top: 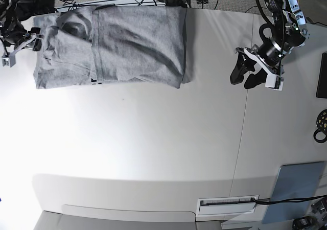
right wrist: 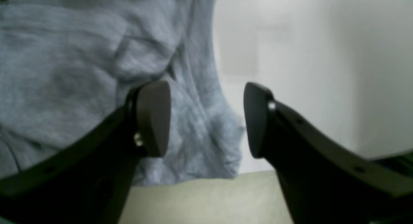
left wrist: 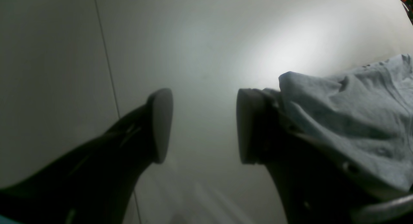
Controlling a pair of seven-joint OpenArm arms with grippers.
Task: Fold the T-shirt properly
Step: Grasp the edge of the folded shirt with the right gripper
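At the far left the right claw [top: 18,38] gapes empty beside the T-shirt [top: 127,43], lying partly folded along the table [top: 153,153] back edge; rightward, the left claw [top: 244,74] hangs wide, empty, well apart.

My base view looked straight down on the white tabletop [top: 153,138] from high up; both wrist views sat close behind their hands, sharing the heather-grey cotton T-shirt [top: 112,46].
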